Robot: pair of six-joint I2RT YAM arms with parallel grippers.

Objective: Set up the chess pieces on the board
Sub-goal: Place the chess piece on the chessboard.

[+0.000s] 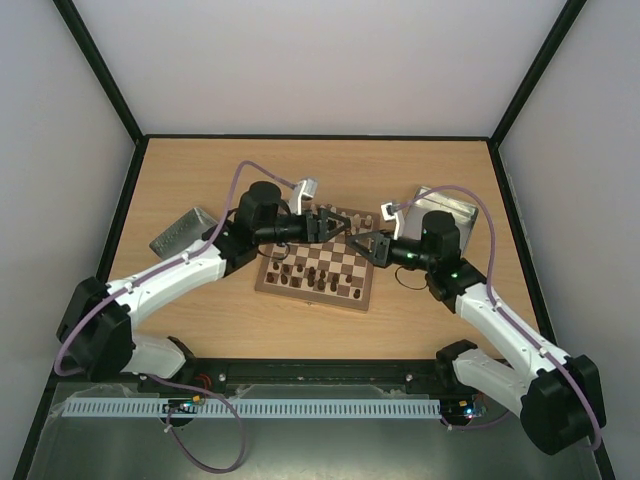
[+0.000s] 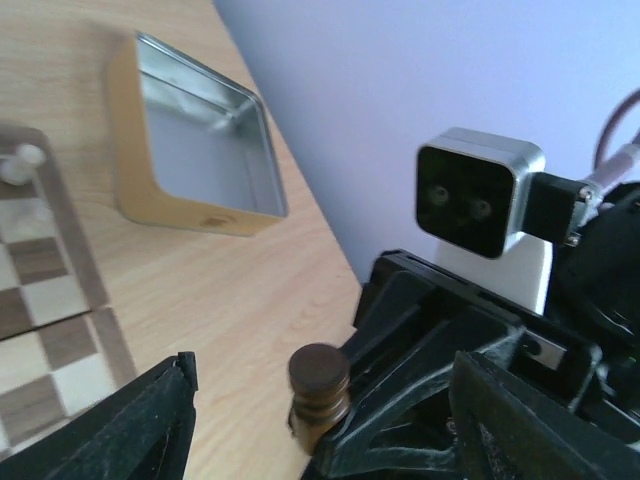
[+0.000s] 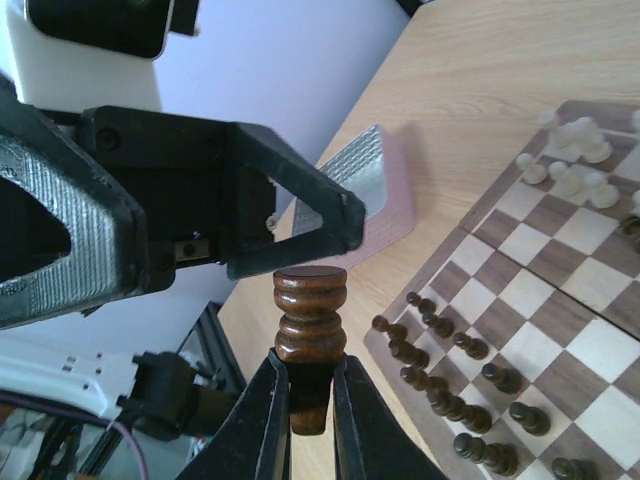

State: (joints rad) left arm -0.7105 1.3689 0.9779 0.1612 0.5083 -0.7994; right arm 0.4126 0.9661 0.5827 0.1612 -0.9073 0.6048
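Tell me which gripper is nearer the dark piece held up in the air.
Right. The right gripper is shut on the dark piece. The left gripper has its open jaws either side of it, not touching.

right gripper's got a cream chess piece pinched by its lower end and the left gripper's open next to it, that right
Not quite. The chess piece pinched in the right gripper is dark brown, not cream, as the right wrist view shows. The rest holds: it is gripped by its lower end, and the left gripper stands open next to it.
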